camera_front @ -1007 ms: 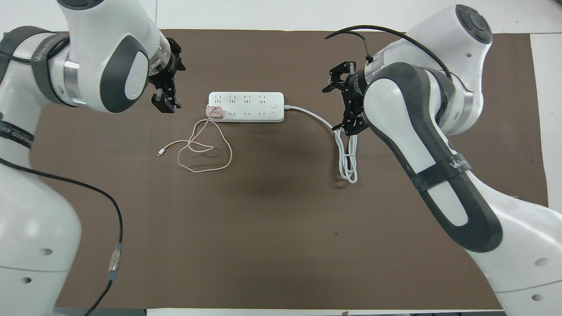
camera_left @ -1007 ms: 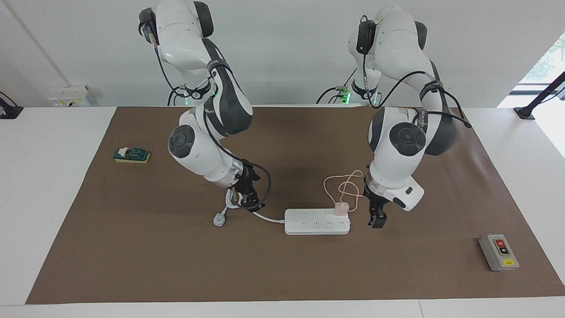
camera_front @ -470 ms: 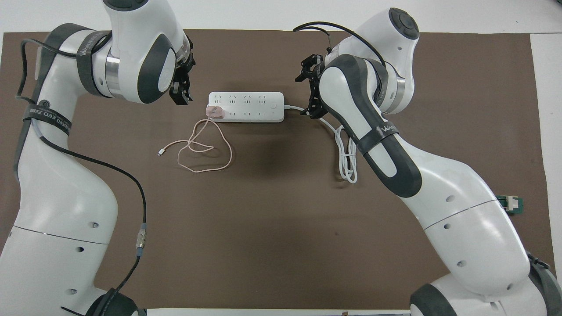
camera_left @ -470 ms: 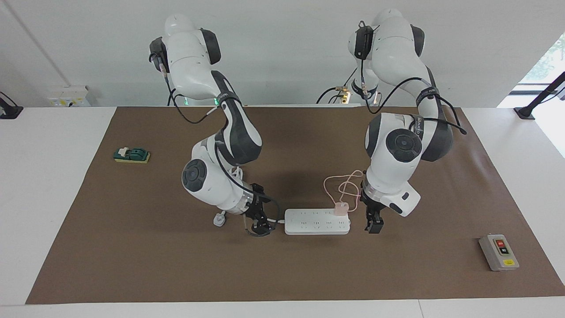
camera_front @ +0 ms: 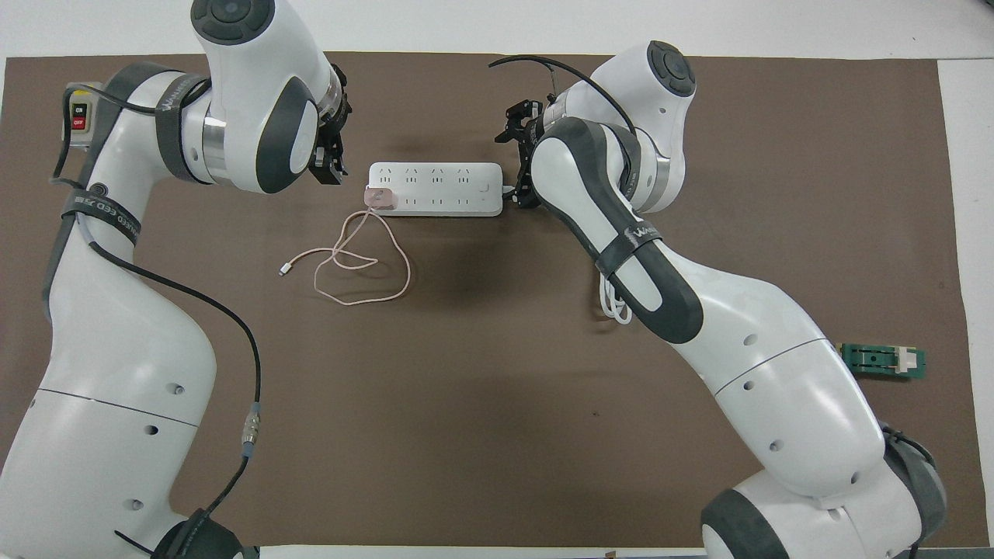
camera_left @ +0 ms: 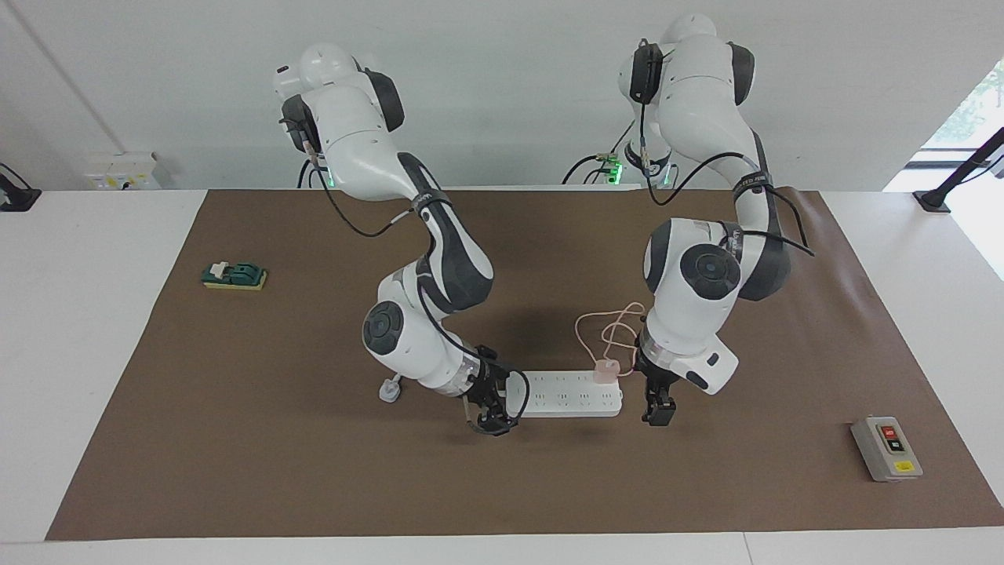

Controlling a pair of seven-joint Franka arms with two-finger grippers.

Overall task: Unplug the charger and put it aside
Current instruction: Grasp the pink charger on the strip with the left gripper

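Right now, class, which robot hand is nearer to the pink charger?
Left. The left hand is just past the power strip's end where the charger is plugged in; the right hand is at the strip's other end.

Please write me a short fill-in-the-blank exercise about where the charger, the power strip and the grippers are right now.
1. The pink charger is plugged into the white ____.
2. The charger sits at the strip's end toward the ____ arm.
3. The right gripper is at the strip's ____ end.
4. The left gripper holds ____.

Missing words: power strip; left; cord; nothing
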